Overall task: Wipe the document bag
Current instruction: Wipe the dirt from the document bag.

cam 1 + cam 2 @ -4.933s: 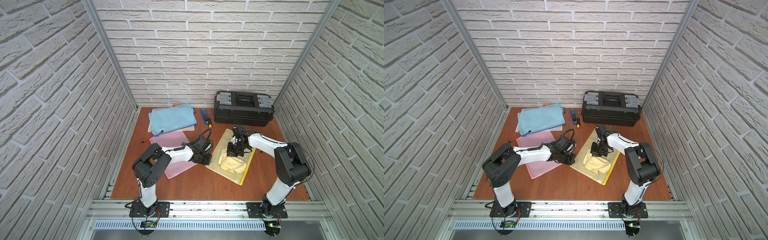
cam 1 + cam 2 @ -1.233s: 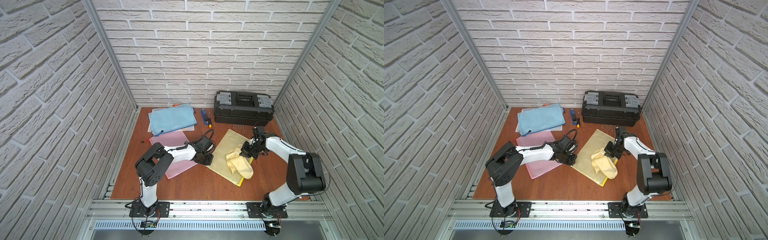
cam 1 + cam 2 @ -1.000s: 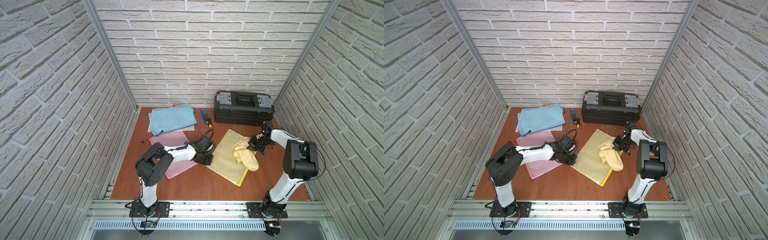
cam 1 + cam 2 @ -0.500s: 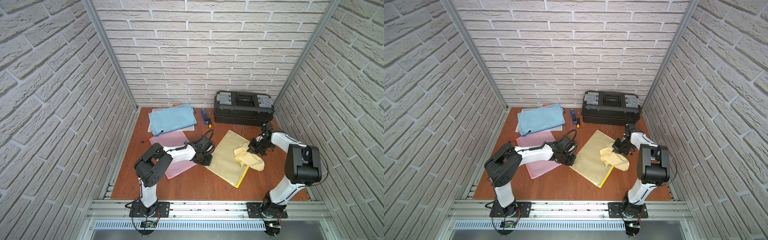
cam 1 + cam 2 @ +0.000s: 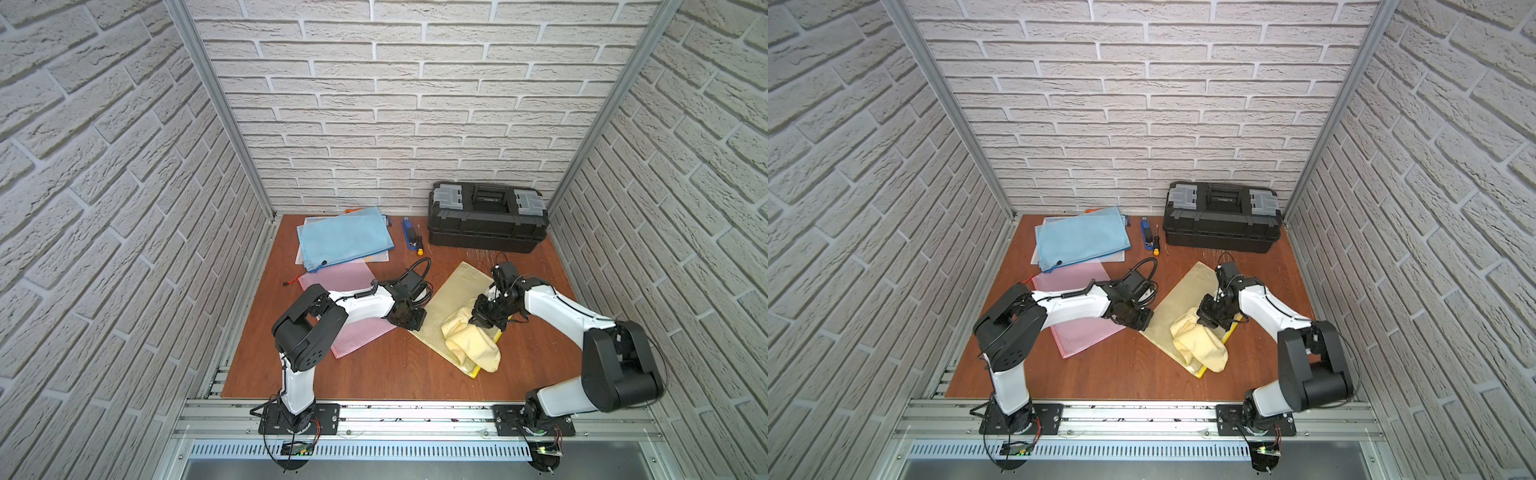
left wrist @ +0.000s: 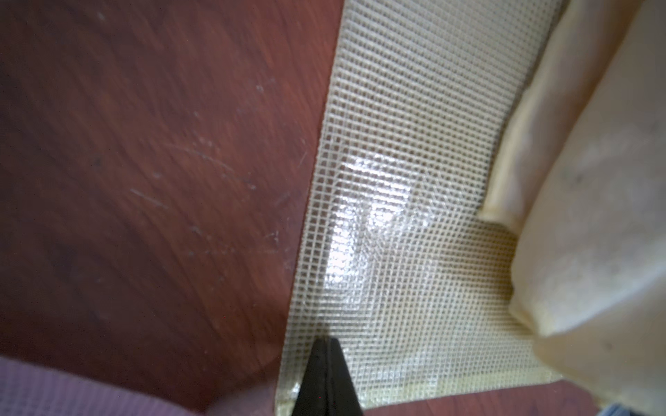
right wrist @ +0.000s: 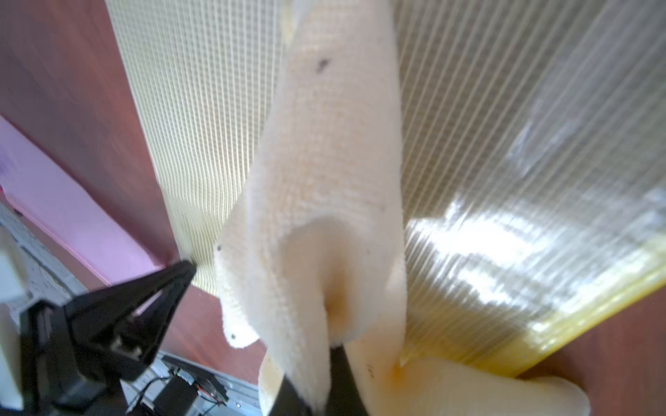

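While the table (image 5: 374, 376) carries the bag (image 5: 451, 293) flat beneath both sets of fingers, the cloth (image 5: 473, 347) trails from the right gripper (image 5: 480, 321), pinched tight. The left gripper (image 5: 412, 323), closed and empty, rests its tips on the bag's corner.

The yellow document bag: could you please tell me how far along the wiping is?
Done: the left gripper, shut, pins the yellow document bag by its corner, and the right gripper is shut on the cream cloth. In hand: the cloth lies across the bag's near half. Left: the far half is uncovered; whether it is clean I cannot tell.
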`<state>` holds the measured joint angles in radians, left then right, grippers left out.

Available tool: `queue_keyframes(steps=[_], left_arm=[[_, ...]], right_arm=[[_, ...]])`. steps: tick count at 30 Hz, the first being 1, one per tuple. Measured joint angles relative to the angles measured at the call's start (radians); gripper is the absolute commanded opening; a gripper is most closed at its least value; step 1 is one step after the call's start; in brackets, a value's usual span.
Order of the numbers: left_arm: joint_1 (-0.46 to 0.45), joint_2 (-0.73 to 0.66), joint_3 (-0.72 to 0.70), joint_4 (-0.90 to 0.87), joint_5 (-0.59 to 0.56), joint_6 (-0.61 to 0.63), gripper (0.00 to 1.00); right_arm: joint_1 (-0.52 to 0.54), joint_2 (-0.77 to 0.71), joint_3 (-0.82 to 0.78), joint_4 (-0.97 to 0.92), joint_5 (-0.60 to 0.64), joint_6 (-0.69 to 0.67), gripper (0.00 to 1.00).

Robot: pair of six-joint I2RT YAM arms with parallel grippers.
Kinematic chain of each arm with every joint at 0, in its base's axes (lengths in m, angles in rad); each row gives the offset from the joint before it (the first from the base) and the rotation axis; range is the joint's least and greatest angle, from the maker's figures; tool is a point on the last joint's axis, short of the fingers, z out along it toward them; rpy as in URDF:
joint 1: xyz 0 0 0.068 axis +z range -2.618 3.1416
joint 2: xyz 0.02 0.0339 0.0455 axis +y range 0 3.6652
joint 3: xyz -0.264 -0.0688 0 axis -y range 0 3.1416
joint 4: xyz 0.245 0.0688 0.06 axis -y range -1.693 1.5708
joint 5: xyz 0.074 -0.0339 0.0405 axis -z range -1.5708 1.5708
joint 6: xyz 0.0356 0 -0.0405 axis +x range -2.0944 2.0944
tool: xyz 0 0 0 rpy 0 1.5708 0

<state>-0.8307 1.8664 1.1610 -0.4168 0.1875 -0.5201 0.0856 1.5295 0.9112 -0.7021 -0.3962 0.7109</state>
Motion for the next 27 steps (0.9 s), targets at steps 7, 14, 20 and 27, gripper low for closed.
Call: queue_keyframes(steps=[7, 14, 20, 27], left_arm=[[0.054, 0.001, 0.072, -0.09, -0.038, 0.079, 0.0], [0.114, 0.009, 0.196, -0.178, -0.063, 0.163, 0.34], [-0.056, -0.105, 0.207, -0.227, -0.116, 0.238, 0.85], [-0.322, -0.091, 0.341, -0.335, -0.207, 0.267, 0.86]], right_arm=[[-0.299, 0.173, 0.204, -0.035, 0.038, -0.146, 0.02], [-0.389, 0.062, 0.288, -0.122, 0.077, -0.212, 0.02], [-0.43, -0.165, 0.264, -0.198, 0.074, -0.229, 0.02], [-0.613, -0.351, 0.279, -0.244, 0.089, -0.183, 0.02]])
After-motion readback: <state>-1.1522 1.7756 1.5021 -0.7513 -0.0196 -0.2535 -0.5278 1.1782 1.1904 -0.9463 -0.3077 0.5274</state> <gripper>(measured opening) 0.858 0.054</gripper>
